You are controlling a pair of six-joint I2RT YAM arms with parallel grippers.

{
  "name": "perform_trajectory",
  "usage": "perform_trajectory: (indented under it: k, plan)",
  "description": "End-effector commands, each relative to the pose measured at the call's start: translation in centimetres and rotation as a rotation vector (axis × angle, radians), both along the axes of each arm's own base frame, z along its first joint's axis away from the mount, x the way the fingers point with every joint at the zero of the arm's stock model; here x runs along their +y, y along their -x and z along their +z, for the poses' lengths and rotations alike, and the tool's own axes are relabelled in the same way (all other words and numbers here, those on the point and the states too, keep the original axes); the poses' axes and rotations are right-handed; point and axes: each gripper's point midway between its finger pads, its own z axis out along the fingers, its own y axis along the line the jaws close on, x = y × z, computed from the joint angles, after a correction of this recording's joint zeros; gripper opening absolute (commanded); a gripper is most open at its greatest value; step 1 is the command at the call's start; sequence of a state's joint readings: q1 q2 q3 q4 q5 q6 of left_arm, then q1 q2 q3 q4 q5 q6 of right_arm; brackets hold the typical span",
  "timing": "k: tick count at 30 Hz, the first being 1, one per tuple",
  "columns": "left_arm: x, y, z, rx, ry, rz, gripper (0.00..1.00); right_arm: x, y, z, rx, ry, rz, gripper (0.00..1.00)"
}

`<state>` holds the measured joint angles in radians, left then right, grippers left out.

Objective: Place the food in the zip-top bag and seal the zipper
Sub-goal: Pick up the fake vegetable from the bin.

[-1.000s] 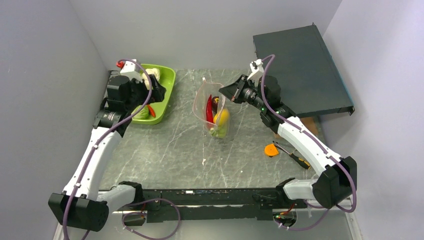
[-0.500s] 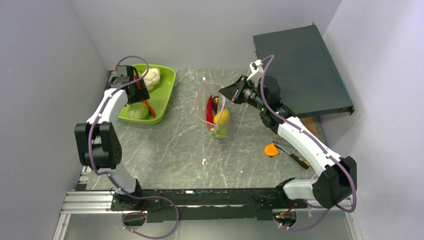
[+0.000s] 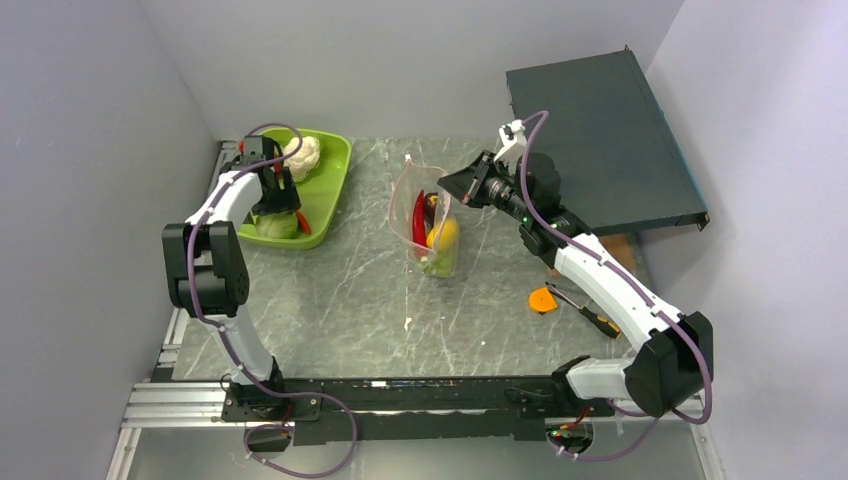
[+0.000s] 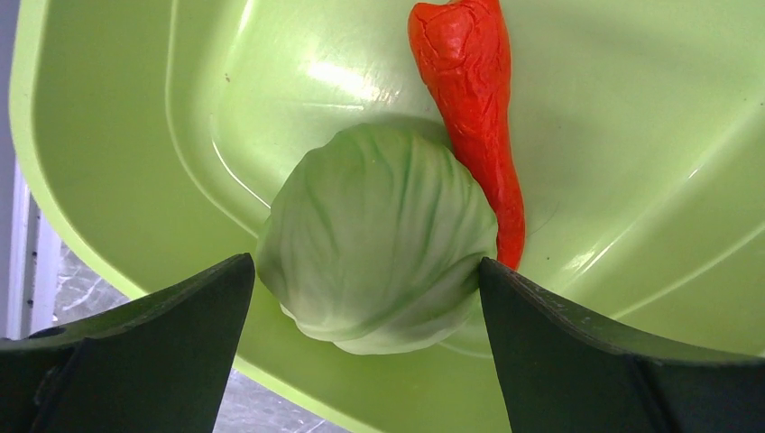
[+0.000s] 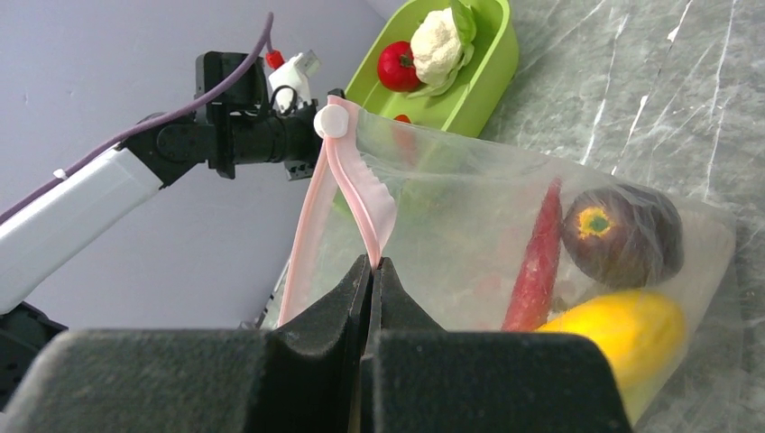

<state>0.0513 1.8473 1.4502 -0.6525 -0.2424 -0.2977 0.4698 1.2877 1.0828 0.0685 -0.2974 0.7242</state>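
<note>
The left fingers (image 4: 171,334) stand wide apart, 1 on each side of a pale green cabbage (image 4: 379,248) that lies in the near end of the lime-green tray (image 4: 631,135). Their tips are level with the cabbage's sides; whether they touch it I cannot tell. A red chili (image 4: 474,117) lies against the cabbage. Further back in the tray sit a cauliflower (image 5: 437,45) and a tomato (image 5: 394,65).

The right fingers (image 5: 372,275) are pressed tight together on the pink zipper (image 5: 347,180), holding the mouth of the zip-top bag (image 5: 469,207) up off the bench (image 3: 330,300). The bag stands near the middle of the bench, well apart from the tray, and its mouth gapes. Inside it are a dark purple eggplant (image 5: 622,234), a second red chili (image 5: 537,271) and a yellow fruit (image 5: 613,334). The top view also shows something pale green at the bottom, too small to name.

To the right of the bag an orange disc (image 3: 542,299) lies on the bench, with a screwdriver (image 3: 590,315) just beside it. A flat black case (image 3: 600,140) lies at the far right corner.
</note>
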Motion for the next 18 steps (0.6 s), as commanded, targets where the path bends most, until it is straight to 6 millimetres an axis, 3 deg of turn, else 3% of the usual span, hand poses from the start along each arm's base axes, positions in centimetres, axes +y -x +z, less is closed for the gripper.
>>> perform_trajectory:
  k: [1,7,9,18]
  plan:
    - [-0.3,0.7,-1.8,0.059,0.025,0.029,1.0,0.2,-0.3,1.9,-0.073,-0.04,0.012,0.0]
    - [-0.4,0.3,-2.6,0.068,0.047,0.019,0.99,0.2,-0.4,1.6,-0.065,-0.041,0.01,0.0]
    - [-0.4,0.2,-2.6,0.065,0.06,0.021,0.94,0.1,-0.4,1.8,-0.069,-0.041,0.007,0.0]
    - [0.5,0.4,-0.5,-0.001,0.009,0.021,0.26,0.2,-0.4,1.6,-0.064,-0.042,0.011,0.0]
